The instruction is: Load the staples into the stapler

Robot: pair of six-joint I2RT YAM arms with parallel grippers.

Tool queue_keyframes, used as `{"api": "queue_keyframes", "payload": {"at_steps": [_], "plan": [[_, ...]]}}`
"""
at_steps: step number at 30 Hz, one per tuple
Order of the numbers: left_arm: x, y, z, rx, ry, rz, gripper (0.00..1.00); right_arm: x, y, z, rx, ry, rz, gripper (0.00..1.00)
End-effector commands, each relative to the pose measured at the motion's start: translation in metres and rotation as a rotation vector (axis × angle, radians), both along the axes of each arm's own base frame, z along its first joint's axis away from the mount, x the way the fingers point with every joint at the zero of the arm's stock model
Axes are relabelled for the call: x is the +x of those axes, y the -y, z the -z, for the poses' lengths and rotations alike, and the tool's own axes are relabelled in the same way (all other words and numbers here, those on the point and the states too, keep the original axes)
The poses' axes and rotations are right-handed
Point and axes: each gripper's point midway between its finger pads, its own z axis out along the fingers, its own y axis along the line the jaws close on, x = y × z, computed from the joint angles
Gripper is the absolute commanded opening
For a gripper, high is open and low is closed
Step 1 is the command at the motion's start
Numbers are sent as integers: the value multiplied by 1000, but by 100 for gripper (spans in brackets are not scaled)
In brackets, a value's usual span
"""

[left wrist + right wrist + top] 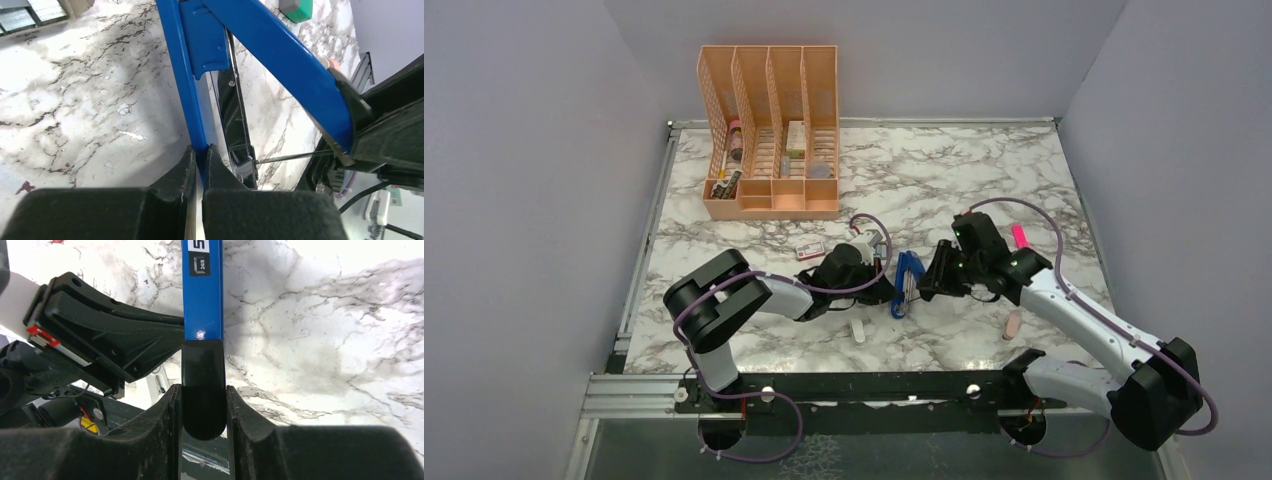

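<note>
Read from the top view with twelve at the far wall, the stapler (907, 283) lies on the marble table (984, 180) near its middle, between the two grippers; its blue top arm is swung away from the base, with the black magazine and a thin stretched spring (290, 158) showing in the gap. From the stapler, the staples (810, 249) lie at about 10 o'clock, near but apart, and the left arm's wrist sits between box and stapler; an orange organiser (769, 130) stands well off at 11; a highlighter (1020, 237) lies at about 2, beyond the right arm; an eraser (1011, 324) lies at 4; a small white piece (858, 330) lies at 7, close by; a teal block (296, 7) shows only in the left wrist view, past the stapler's far end.

The left gripper (201, 152) comes in from 9 o'clock; its fingers (170, 175) are all but closed, pinching the thin blue side wall of the stapler. The right gripper (202, 405) comes in from 3; its fingers (160, 415) are partly open, both pressed against the sides of the stapler's black end.
</note>
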Motion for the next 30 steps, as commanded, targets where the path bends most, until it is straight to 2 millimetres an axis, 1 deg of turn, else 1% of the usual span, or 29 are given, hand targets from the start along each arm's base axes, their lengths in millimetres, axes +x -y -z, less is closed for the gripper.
{"api": "queue_keyframes", "payload": {"at_steps": [1, 6, 11, 15, 18, 21, 26, 30], "plan": [[-24, -1, 3, 44, 51, 168, 0, 47, 14, -34, -102, 194, 42, 15], [-26, -6, 0, 53, 113, 207, 0, 64, 20, -44, -151, 237, 26, 17], [-26, -9, -5, 62, 184, 237, 0, 77, 18, -53, -133, 264, -4, 18], [-27, -9, -9, 59, 224, 264, 0, 86, 16, -55, -112, 266, -27, 19], [-27, -11, -11, 62, 250, 269, 0, 94, 20, -56, -105, 273, -26, 20], [-32, -12, -16, 53, 274, 298, 0, 103, 23, -58, -102, 286, -39, 20], [-40, -12, -14, 54, 288, 337, 0, 116, 27, -57, -82, 287, -58, 23], [-41, -12, -13, 56, 294, 341, 0, 127, 30, -52, -73, 283, -66, 25]]}}
